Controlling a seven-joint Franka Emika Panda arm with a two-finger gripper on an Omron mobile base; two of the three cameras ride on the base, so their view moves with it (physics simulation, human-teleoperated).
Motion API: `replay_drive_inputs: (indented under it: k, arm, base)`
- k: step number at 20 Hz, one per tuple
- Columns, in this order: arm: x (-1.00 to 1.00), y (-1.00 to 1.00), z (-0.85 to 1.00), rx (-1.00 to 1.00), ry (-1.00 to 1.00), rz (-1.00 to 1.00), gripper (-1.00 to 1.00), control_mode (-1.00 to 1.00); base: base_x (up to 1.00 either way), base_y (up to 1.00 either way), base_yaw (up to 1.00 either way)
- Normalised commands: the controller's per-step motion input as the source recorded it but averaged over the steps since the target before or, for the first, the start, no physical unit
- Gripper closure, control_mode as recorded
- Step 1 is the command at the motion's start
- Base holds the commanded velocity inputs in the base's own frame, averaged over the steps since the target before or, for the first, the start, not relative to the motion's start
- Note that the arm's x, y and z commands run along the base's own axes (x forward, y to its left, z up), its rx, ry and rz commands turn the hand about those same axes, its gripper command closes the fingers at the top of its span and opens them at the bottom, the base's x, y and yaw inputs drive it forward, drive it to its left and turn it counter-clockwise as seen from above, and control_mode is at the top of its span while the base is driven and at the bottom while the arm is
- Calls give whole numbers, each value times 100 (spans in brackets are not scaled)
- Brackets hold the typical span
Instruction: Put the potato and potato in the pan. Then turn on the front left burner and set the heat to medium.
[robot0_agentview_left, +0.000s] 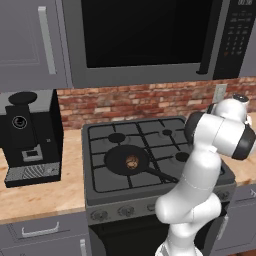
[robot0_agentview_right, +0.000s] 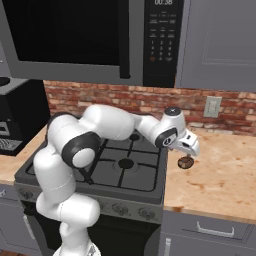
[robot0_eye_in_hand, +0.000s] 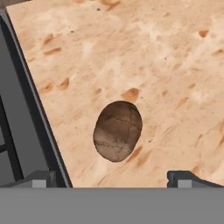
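Jaws spread to full width, nothing between them, hanging above the second potato (robot0_eye_in_hand: 118, 131); gripper (robot0_eye_in_hand: 113, 177) aimed down at the tan surface (robot0_eye_in_hand: 166, 61), just right of the stove's edge (robot0_eye_in_hand: 33, 100). Right base view: gripper (robot0_agentview_right: 187, 152) directly over the same potato (robot0_agentview_right: 186, 162), close above it but apparently not yet touching, though the gap is hard to judge from this angle. Left base view: first potato (robot0_agentview_left: 132, 161) already lying in the pan (robot0_agentview_left: 117, 159), which sits on the front left burner with its handle pointing toward the front right.

Handling, judged from appearance: small, firm, rigid oval lump with dull, cracked, mottled skin; light enough for a plain pinch, unlikely to bruise or deform under moderate closing force. Rounded flanks prone to squirting out or rolling if caught off-centre or near a tapered end.

Suggested hold: across the short axis at the widest belly, fingertips (robot0_eye_in_hand: 37, 179) set on opposite long flanks, so that the contact sits level with or slightly below the widest part. Long axis runs somewhat diagonally in the hand view, so a slight wrist turn may be worth making before descent. Low approach needed, tips nearly down to the surface.

Burner knob step not yet begun.
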Motion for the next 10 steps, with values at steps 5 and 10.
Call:
replay_drive_inputs:
  k: [5,10]
  arm:
    - [0,-9,-15,0,0,0,-100,-100]
    - [13,0,-24,0,0,0,-100,-100]
  base:
    - [0,0,0]
    - [0,0,0]
